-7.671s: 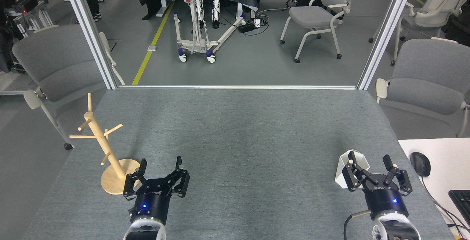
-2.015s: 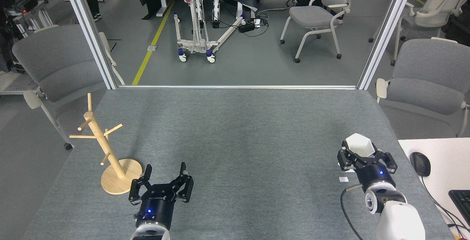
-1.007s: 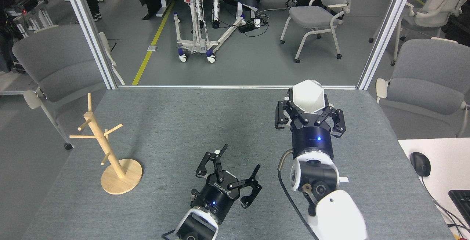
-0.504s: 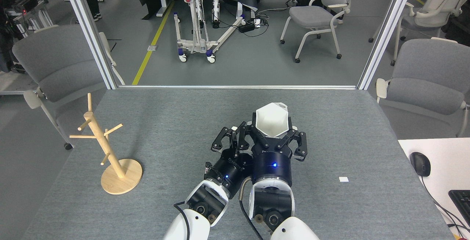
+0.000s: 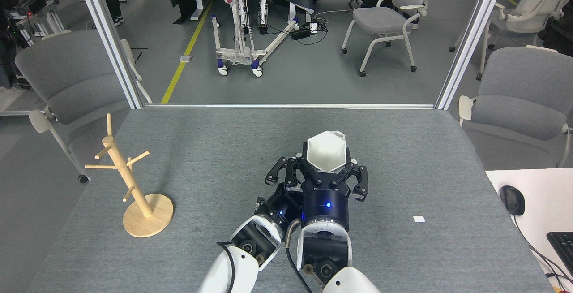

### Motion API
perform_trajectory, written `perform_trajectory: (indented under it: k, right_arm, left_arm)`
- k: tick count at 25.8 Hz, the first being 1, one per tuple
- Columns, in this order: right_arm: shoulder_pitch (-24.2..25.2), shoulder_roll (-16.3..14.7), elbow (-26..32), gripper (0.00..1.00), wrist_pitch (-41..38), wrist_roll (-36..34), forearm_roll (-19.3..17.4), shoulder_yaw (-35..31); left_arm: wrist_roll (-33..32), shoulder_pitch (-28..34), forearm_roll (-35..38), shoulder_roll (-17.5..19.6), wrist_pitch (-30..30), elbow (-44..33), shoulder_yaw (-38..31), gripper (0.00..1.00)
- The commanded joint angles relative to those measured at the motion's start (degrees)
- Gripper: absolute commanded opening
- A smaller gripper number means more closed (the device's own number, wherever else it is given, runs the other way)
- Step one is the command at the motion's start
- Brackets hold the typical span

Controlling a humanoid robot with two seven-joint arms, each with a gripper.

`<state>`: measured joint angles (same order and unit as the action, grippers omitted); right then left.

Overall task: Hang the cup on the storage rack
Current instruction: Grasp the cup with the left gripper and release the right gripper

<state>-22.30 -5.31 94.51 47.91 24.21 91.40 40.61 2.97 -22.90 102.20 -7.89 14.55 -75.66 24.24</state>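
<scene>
In the middle of the frame, the right gripper [image 5: 329, 174] is holding the cup [image 5: 326, 150] tight in its jaws. The left gripper [image 5: 286, 177] is waiting beside it; I cannot tell its jaws. Next, the cup needs carrying to the storage rack [image 5: 130, 181] at the desk's left.

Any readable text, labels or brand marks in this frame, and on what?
None can be read.
Left claw: a faint pale mark on its black body, too blurred to read.
Plain white faceted cup, light wooden storage rack: no markings visible.
</scene>
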Motion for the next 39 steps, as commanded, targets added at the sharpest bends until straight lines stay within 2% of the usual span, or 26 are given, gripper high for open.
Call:
perform_trajectory:
  k: [1, 9, 12, 13, 17, 18, 19, 21, 25, 29, 31, 32, 33, 34, 39]
  right_arm:
    - [0.0, 0.5, -0.1, 0.13, -0.4, -0.2, 0.0, 0.0]
    - [-0.2, 0.6, -0.2, 0.13, -0.4, -0.2, 0.1, 0.0]
    - [-0.1, 0.7, -0.7, 0.13, -0.4, -0.2, 0.1, 0.1]
    - [-0.1, 1.0, -1.0, 0.13, -0.4, -0.2, 0.2, 0.1]
    - [0.1, 1.4, -1.0, 0.13, -0.4, -0.2, 0.2, 0.1]
    - [0.2, 1.4, -1.0, 0.13, -0.4, -0.3, 0.2, 0.1]
    - [0.2, 1.4, -1.0, 0.13, -0.4, -0.3, 0.2, 0.1]
    - [0.2, 1.5, -1.1, 0.13, -0.4, -0.3, 0.2, 0.2]
    - [0.7, 2.0, -1.7, 0.16, -0.6, -0.3, 0.2, 0.2]
    - [0.9, 2.1, -1.8, 0.33, -0.9, -0.2, 0.2, 0.1]
    - [1.0, 2.1, -1.8, 0.47, -0.9, -0.3, 0.2, 0.0]
    - [1.1, 2.2, -1.8, 0.67, -0.8, -0.4, 0.0, -0.1]
    - [1.2, 2.3, -1.9, 0.92, -0.8, -0.6, 0.0, -0.2]
    - [1.4, 2.4, -2.1, 0.99, -0.9, -0.9, 0.1, -0.3]
    - [1.3, 2.4, -2.1, 1.00, -3.4, -1.2, -0.3, -0.7]
  left_arm:
    - [-0.2, -1.4, -0.2, 0.0, -1.1, 3.2, -0.2, 0.99]
    - [-0.2, -3.9, -7.1, -0.1, -3.6, 5.5, -0.4, 0.99]
    - [-0.2, -4.3, -7.5, -0.1, -3.7, 5.4, -1.7, 0.98]
    - [-0.2, -4.3, -7.5, -0.1, -3.7, 5.4, -1.7, 0.95]
    - [-0.2, -4.5, -7.5, 0.1, -3.5, 5.5, -1.5, 0.75]
    - [-0.2, -4.5, -7.5, 0.2, -3.4, 5.5, -1.5, 0.67]
    - [-0.2, -4.4, -7.4, 0.2, -3.2, 5.4, -1.5, 0.53]
    - [-0.2, -4.0, -7.4, 0.9, -2.6, 4.6, -1.4, 0.00]
    - [-0.2, -3.9, -7.4, 0.9, -1.9, 4.6, -1.5, 0.00]
    - [-0.2, -4.0, -7.4, 1.0, -1.9, 4.6, -1.5, 0.00]
    - [-0.2, -3.9, -7.4, 1.0, -1.9, 4.6, -1.6, 0.00]
    - [-0.3, -3.9, -7.4, 1.0, -1.9, 4.6, -1.6, 0.00]
    - [-0.3, -3.9, -7.4, 1.0, -1.9, 4.6, -1.6, 0.00]
    - [-0.3, -3.8, -7.4, 1.1, -1.9, 4.7, -1.6, 0.00]
    - [-0.2, -2.7, -7.4, 2.2, -1.8, 4.5, -1.7, 0.00]
